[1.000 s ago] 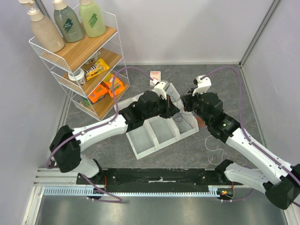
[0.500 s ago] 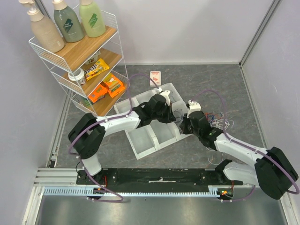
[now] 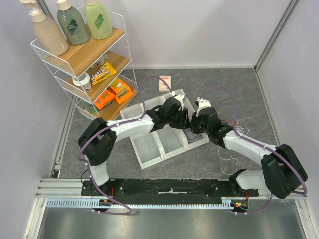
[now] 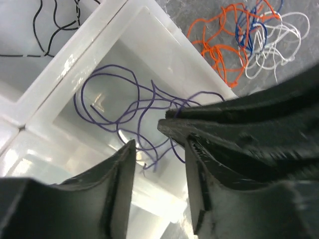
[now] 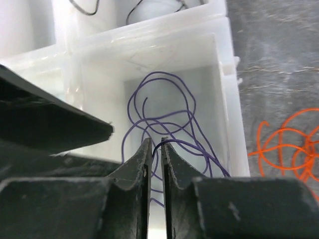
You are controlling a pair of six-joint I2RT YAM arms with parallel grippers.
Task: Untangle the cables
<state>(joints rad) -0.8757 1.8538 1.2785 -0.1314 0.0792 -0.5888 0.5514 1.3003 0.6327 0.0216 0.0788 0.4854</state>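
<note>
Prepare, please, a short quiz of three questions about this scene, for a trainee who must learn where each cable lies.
1. Choose one. The cable in the tray compartment that both wrist cameras look into is: A orange, B purple, C white.
2. True or false: the orange cable, blue cable and white cable lie bunched together on the table, outside the tray.
3. Short answer: what colour is the cable in the neighbouring compartment, at the upper left of the left wrist view?
Key: 1 B; 2 true; 3 black.
</note>
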